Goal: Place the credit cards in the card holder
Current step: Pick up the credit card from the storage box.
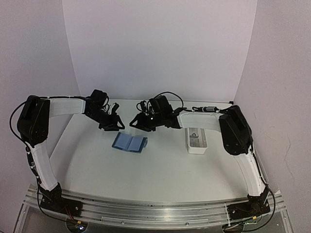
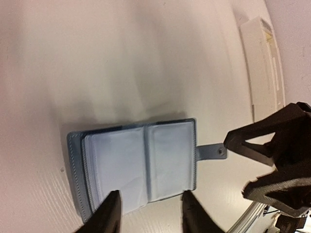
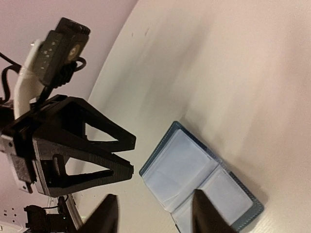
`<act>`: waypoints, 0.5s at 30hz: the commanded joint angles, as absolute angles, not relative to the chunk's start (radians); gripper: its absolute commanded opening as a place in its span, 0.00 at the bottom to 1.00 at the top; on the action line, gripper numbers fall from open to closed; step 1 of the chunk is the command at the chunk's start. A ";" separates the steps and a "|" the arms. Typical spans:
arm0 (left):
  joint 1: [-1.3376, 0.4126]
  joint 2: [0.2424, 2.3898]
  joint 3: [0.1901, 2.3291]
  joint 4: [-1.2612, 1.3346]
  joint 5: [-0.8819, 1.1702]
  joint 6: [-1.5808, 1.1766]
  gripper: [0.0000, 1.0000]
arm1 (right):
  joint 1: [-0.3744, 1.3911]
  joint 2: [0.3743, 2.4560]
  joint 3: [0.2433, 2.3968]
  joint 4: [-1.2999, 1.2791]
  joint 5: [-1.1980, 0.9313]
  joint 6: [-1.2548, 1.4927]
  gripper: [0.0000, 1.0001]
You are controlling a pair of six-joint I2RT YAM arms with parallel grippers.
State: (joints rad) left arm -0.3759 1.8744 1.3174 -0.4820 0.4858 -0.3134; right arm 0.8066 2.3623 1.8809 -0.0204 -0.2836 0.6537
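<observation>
While the card holder lies open and flat mid-table | left gripper and right gripper hang close over it, jaws apart, empty | credit cards: cannot tell where | risk: arms this near could collide or knock the holder askew

We see a smooth white tabletop; pale curved wall panels rise behind it, a silver metal rail along its near edge.
</observation>
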 commanded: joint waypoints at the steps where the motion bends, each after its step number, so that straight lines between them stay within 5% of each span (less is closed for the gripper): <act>1: -0.358 1.837 1.434 -0.482 0.617 -0.237 0.56 | 0.731 2.136 1.828 -0.024 -0.309 0.470 0.72; 2: -0.356 1.832 1.442 -0.481 0.636 -0.226 0.63 | 0.707 2.103 1.794 -0.033 -0.311 0.402 0.95; 3: -0.355 1.823 1.445 -0.478 0.660 -0.210 0.70 | 0.678 2.057 1.754 -0.040 -0.319 0.331 0.98; 6: -0.352 1.796 1.444 -0.493 0.692 -0.152 0.88 | 0.619 1.948 1.659 -0.052 -0.291 0.160 0.98; 10: -0.340 1.731 1.405 -0.473 0.704 -0.040 0.99 | 0.584 1.811 1.547 -0.053 0.020 -0.177 0.98; 15: -0.337 1.682 1.323 -0.302 0.725 -0.004 1.00 | 0.501 1.812 1.490 -0.069 0.163 -0.599 0.98</act>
